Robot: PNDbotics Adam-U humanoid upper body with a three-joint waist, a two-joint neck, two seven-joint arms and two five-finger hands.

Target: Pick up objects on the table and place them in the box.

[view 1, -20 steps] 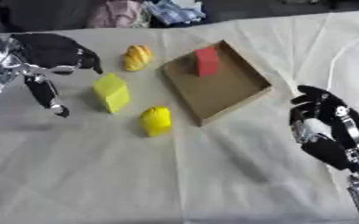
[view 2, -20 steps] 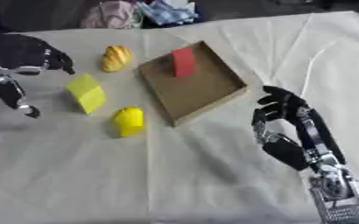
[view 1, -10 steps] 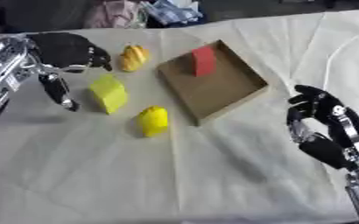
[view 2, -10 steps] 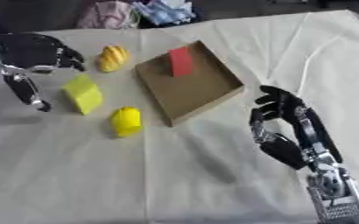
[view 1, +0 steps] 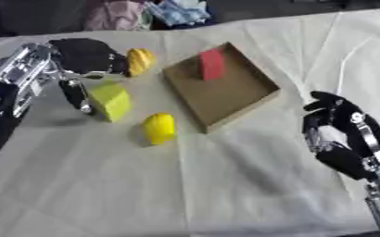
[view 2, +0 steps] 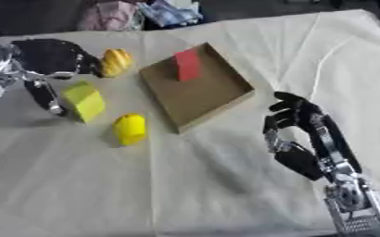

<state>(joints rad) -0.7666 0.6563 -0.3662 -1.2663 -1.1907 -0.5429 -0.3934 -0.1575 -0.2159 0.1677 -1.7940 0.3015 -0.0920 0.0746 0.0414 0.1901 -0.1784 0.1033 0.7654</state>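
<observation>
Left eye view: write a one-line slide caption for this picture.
Left hand reaches over a yellow block; a red block stands in the box.

left hand | moved right | now over yellow block

A box sits on the table at about one o'clock from centre, with a block standing in its far corner. At ten o'clock lie a cube, a lemon nearer, and a croissant behind, the left hand just beside the cube. The right hand hangs at four o'clock, well apart from the box.
</observation>
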